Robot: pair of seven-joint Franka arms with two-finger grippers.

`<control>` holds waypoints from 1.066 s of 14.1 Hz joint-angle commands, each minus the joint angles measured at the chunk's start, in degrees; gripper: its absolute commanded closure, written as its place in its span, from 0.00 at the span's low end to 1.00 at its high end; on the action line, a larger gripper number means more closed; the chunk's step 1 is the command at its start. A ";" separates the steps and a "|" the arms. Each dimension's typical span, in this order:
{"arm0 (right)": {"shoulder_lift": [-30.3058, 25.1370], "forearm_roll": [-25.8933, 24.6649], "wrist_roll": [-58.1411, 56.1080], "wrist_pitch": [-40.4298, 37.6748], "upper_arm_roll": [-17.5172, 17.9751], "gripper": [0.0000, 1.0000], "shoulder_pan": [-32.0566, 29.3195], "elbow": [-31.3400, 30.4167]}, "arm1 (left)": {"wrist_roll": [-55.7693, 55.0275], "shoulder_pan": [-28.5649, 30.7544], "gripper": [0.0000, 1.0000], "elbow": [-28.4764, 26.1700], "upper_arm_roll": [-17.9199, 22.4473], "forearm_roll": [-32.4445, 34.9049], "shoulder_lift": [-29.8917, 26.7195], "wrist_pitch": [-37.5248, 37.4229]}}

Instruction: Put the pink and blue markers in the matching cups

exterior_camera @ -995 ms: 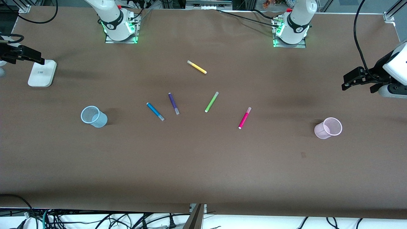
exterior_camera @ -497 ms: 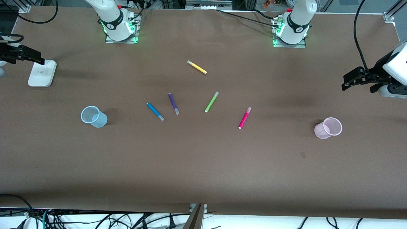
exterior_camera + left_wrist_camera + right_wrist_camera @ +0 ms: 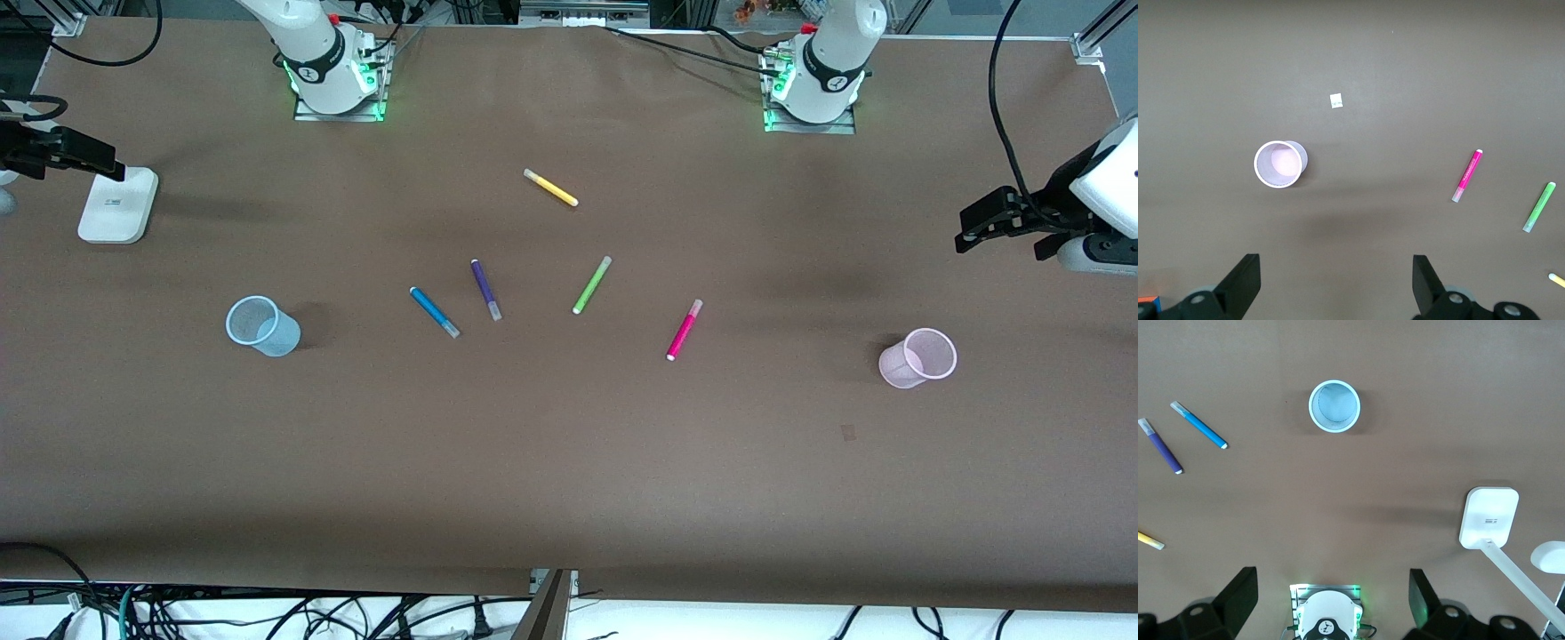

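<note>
Markers: pink (image 3: 685, 330) and blue (image 3: 435, 312) flat on table, uncupped.
Left gripper (image 3: 1337, 277): spread wide, empty, over table's end, pink cup (image 3: 1280, 164) at its 11 o'clock.
Right gripper (image 3: 1333, 597): spread wide, empty, blue cup (image 3: 1334, 406) at 12.

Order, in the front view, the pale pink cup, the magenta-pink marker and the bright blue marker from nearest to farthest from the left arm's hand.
1. Pale pink mesh-walled plastic cup, at the left arm's end, closest to the left hand.
2. Magenta-pink felt marker, mid-table.
3. Bright blue felt marker, toward the right arm's end.
</note>
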 commanded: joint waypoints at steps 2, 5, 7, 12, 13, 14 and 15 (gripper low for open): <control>0.53 0.95 -0.71 -0.15 0.16 0.00 -0.73 0.96 | -0.08 0.16 0.00 -0.67 -0.30 -0.49 -0.51 0.36; 0.97 0.95 -0.53 0.20 0.16 0.00 -0.73 0.88 | -0.17 0.07 0.00 -0.67 -0.30 -0.49 -0.51 0.36; 2.98 0.86 -0.62 1.35 0.25 0.00 -0.55 0.88 | -0.17 0.07 0.00 -0.67 -0.30 -0.49 -0.51 0.36; 6.41 1.13 -0.62 1.44 1.13 0.00 0.24 0.88 | -0.16 -2.11 0.00 -0.67 -1.87 -0.58 1.06 1.06; 7.03 1.13 -0.53 1.61 1.39 0.00 1.02 0.88 | -0.69 -2.99 0.00 -0.75 -2.75 -0.58 1.50 2.20; 7.64 1.21 -0.62 2.74 1.40 0.00 1.99 0.88 | -0.78 -3.52 0.00 -1.10 -3.98 -1.01 1.77 2.73; 8.00 1.21 -0.53 4.58 1.48 0.00 3.04 0.79 | -0.70 -3.70 0.00 -1.37 -5.04 -1.45 2.73 3.17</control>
